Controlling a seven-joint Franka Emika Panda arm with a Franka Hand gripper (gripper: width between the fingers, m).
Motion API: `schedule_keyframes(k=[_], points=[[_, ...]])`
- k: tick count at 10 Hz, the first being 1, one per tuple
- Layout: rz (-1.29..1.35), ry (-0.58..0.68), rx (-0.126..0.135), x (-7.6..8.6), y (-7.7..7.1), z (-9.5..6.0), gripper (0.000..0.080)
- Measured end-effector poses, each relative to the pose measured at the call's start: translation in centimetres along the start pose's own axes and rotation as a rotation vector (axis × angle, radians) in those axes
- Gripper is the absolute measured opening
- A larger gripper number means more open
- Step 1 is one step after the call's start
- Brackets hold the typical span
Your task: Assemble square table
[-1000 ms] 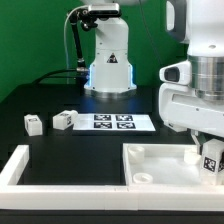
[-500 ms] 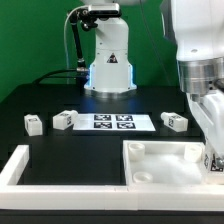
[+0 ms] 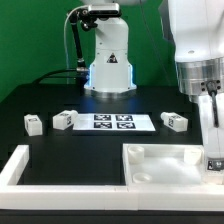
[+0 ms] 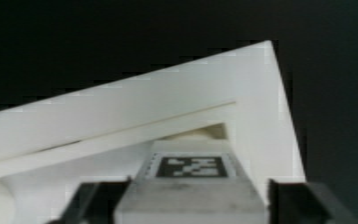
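Going across from the exterior view's left: white border bar at the near edge. Then two loose legs out on the black table, leftmost leg block and second leg block. Next to those, the marker board, and a third leg block just past its right end. Near right: the square table slab, lying flat with its sockets up. Right over its right-hand corner, the gripper, pointing down.

It's opening to let go. Fingers right up against both sides of a tagged leg block, about half spread, no gap to see and no proof of squeeze either.

Worries from here, just guessing:
- Letting go of a half-seated leg = tilt or topple at the corner.
- Lifting off with one pad dragging = leg pulled out again, or the slab nudged sideways.

View differences: exterior good for the whole layout and the spare legs, useless for the contact, with arm bulk in the way. Wrist good for the tag, both fingers and the slab's pointed corner beyond, but no spare legs and no clear look at the socket.
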State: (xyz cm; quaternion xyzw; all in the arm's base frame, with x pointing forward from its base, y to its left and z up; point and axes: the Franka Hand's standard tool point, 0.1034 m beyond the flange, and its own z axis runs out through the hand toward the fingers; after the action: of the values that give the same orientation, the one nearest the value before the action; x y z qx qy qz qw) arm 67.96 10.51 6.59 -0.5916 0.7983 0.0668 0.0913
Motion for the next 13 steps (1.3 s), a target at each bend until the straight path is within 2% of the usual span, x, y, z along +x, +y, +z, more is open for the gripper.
schedule_keyframes(k=[1,2,3,4,5,6,7,11,12,13], points=[[-0.002,-0.001,0.002,-0.2,0.0,-0.1,0.055],[-0.014,-0.006,0.013,-0.7,0.0,-0.7,0.0618],[-0.036,-0.016,0.03,-1.0,0.0,-2.2,0.0618],[-0.05,-0.029,0.05,-1.6,0.1,-4.4,0.0643],[-0.058,-0.041,0.052,-2.2,0.5,-6.3,0.0648],[-0.06,-0.043,0.035,-2.4,0.7,-6.6,0.0648],[-0.059,-0.04,0.032,-2.2,0.7,-6.2,0.0649],[-0.072,-0.041,0.033,-2.2,0.8,-6.2,0.0649],[-0.133,-0.043,0.05,-2.2,1.4,-6.5,0.0649],[-0.169,-0.038,0.061,-2.0,3.4,-6.8,0.0649]])
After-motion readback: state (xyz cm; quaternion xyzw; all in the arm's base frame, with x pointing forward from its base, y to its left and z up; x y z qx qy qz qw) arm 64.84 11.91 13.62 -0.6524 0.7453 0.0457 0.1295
